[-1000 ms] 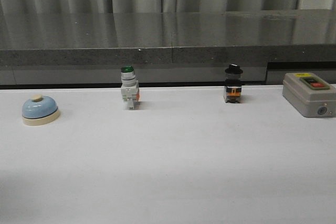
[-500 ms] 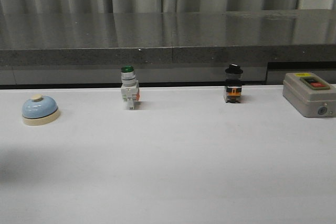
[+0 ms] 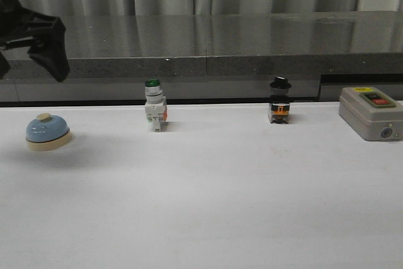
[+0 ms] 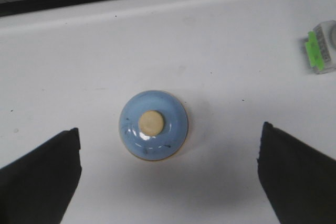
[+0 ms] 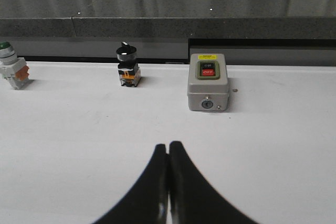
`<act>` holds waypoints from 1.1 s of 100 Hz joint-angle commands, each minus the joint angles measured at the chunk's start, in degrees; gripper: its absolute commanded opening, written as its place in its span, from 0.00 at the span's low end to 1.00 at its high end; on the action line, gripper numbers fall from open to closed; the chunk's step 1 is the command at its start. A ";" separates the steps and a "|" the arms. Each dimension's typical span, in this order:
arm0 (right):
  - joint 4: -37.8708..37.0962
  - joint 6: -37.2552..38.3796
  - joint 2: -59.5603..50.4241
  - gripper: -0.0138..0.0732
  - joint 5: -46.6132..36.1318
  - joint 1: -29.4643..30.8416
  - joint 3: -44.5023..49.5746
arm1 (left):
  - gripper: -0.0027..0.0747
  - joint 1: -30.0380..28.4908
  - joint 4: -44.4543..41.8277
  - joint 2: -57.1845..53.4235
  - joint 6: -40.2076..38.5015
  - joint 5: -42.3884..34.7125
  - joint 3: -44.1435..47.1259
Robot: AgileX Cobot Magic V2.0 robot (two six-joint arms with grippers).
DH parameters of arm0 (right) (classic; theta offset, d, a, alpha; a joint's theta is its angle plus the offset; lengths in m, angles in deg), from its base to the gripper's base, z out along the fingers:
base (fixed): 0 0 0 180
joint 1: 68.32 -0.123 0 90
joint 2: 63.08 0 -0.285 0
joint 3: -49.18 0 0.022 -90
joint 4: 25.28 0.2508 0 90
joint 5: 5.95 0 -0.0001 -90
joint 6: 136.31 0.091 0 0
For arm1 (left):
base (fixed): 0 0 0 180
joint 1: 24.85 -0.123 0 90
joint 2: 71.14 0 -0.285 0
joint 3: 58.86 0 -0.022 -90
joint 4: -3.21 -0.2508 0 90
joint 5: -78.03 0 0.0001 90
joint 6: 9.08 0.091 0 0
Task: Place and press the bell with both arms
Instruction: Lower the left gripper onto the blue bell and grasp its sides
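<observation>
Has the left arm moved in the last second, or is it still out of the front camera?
Yes. The left gripper has come into the front view at upper left, above the bell, which sits unmoved left of the green-capped switch.

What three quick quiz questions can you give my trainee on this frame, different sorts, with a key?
1. True or false: the left tool is closed on the bell.
2. Multiple choice: the right tool is A) wide open, B) shut with nothing in it, C) holding the grey box.
3. Fill in: in the front view, the item nearest the bell is the ____-capped switch.

Key: 1 false, it is open above the bell, clear of it. 2 B. 3 green.
</observation>
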 commanded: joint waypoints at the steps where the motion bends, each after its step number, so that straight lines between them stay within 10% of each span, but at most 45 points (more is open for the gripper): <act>1: -0.42 -0.51 -0.93 0.09 -5.02 0.18 -0.82 | 0.86 0.38 0.05 0.60 -0.02 -3.06 -3.40; 76: -0.42 -0.51 -0.93 0.09 -5.02 0.18 -0.82 | 0.85 0.18 -0.18 12.33 -0.02 -6.78 -4.86; 110: -0.42 -0.51 -0.93 0.09 -5.02 0.18 -0.82 | 0.43 0.18 -0.18 13.03 -0.02 -6.42 -4.86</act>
